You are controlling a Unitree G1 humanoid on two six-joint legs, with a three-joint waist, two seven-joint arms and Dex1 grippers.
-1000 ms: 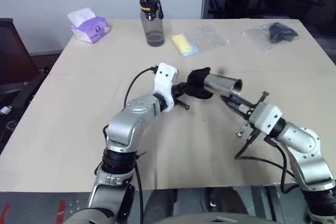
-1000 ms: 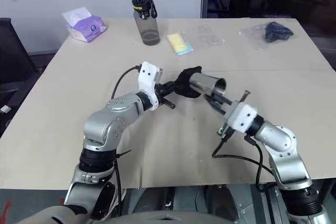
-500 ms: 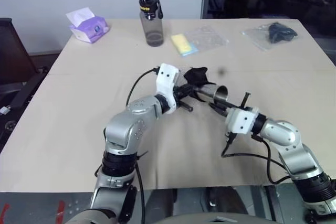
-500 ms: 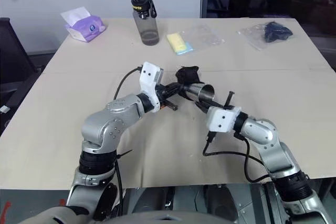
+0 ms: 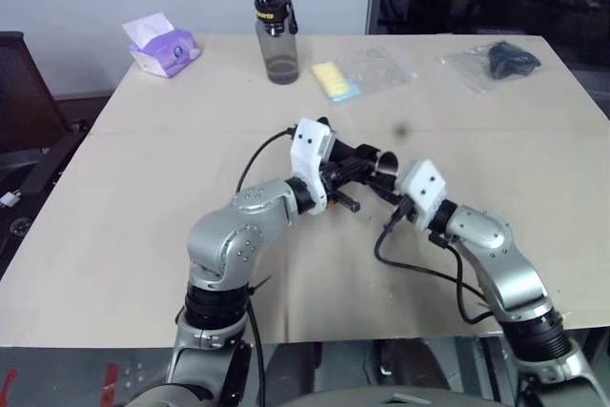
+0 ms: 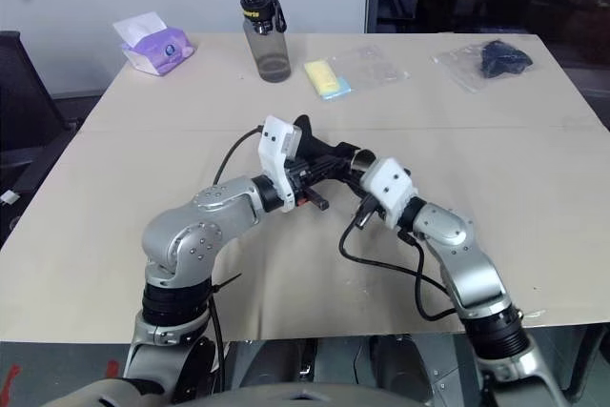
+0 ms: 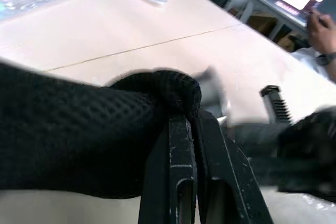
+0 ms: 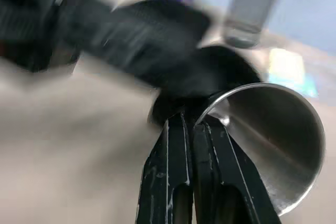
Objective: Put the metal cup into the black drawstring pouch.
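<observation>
The black drawstring pouch (image 5: 355,153) hangs above the middle of the table, and my left gripper (image 7: 191,115) is shut on its mesh edge. The metal cup (image 8: 268,129) lies on its side with its base pushed into the pouch's mouth. In the head views only the cup's shiny rim (image 5: 386,161) sticks out. My right gripper (image 8: 190,123) is shut on that rim, one finger inside the cup and one outside. The two grippers face each other, almost touching.
A grey water bottle (image 5: 275,35), a purple tissue pack (image 5: 160,45), a yellow item in a clear bag (image 5: 335,80) and a dark item in a plastic bag (image 5: 505,59) line the table's far side. A black chair (image 5: 24,92) stands at the left. A person's hand (image 7: 321,24) is beyond the table.
My right gripper has carried the cup left and down into the pouch's mouth, so most of the cup is now covered. My left gripper has stayed about where it was with the pouch.
</observation>
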